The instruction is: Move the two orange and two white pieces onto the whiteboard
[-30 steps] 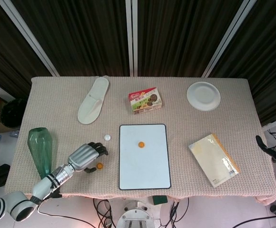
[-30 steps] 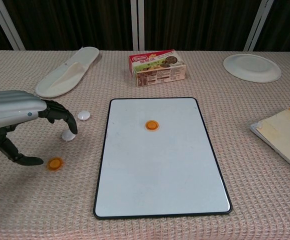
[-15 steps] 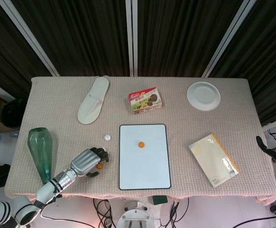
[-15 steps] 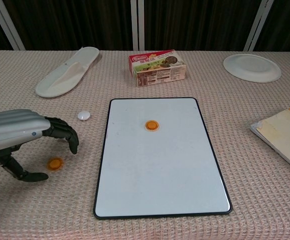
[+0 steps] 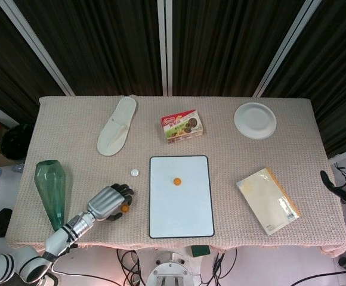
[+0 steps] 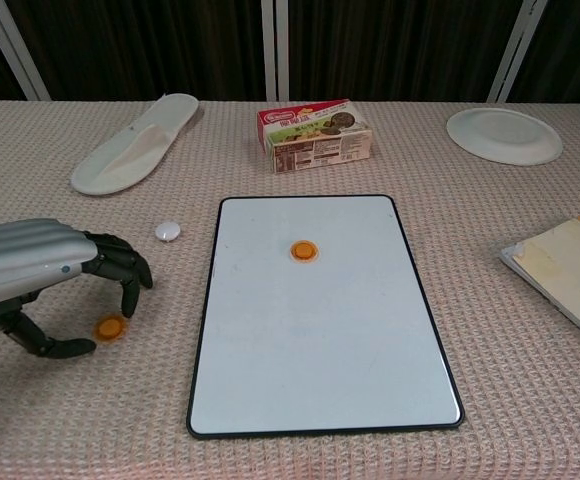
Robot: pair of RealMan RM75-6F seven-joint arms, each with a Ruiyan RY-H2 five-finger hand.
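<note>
Your silver-backed left hand [image 6: 50,275] arches over the small orange round piece [image 6: 109,326], black fingers and thumb straddling it unclosed, ready to pinch it toward the black-framed rectangular whiteboard [image 6: 320,360].

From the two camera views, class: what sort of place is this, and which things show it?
Probably a robot test lab, not a home: a cloth-covered table before dark curtains, unrelated props such as a slipper and whiteboard, and cables under the table's front edge.

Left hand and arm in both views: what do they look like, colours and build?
The left hand has a ribbed, silver metallic back and black fingers. Behind it, the head view shows a silver wrist with dark bands, then a white forearm with black rings.
</note>
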